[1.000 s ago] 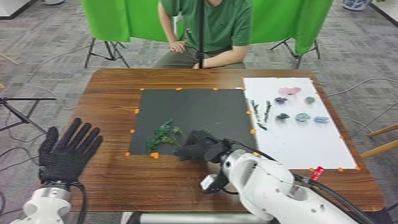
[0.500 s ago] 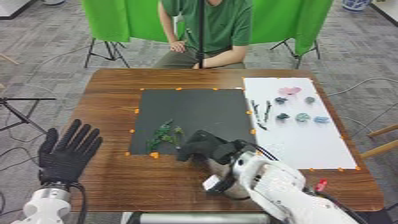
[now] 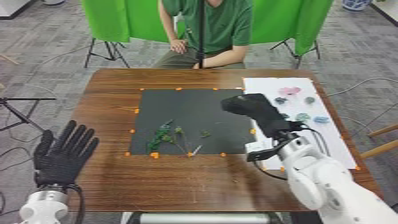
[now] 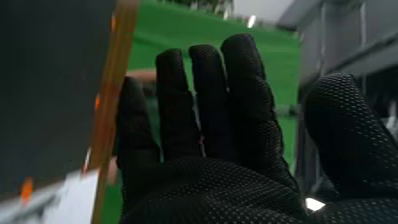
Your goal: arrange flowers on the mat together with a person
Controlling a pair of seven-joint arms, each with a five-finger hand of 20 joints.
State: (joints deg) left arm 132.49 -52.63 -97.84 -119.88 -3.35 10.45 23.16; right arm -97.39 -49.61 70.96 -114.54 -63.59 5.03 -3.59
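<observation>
In the head view my left hand [image 3: 60, 157] rests open, palm up, left of the black mat [image 3: 191, 107]. Green leafy sprigs [image 3: 163, 135] and thin stems [image 3: 185, 142] lie at the mat's near left part. Above the mat's right edge is my right hand [image 3: 253, 107], holding nothing visible. Its fingers [image 4: 209, 105] stand straight in the right wrist view, around the empty palm of my right hand [image 4: 222, 190]. On the white sheet [image 3: 282, 145] lie a pink flower [image 3: 290, 91], dark blooms [image 3: 309, 100] and bluish flowers [image 3: 321, 120]; my right hand hides part of the sheet.
Orange markers line the edges of the mat and sheet on the brown table [image 3: 115, 185]. A person sits at the far side with both hands near the lap, off the table. My right forearm crosses the table's near right part.
My right hand has moved away from the mat's near edge, forward and to the right, toward the white sheet. Thin stems on the mat have come into view. My left hand has barely shifted.
</observation>
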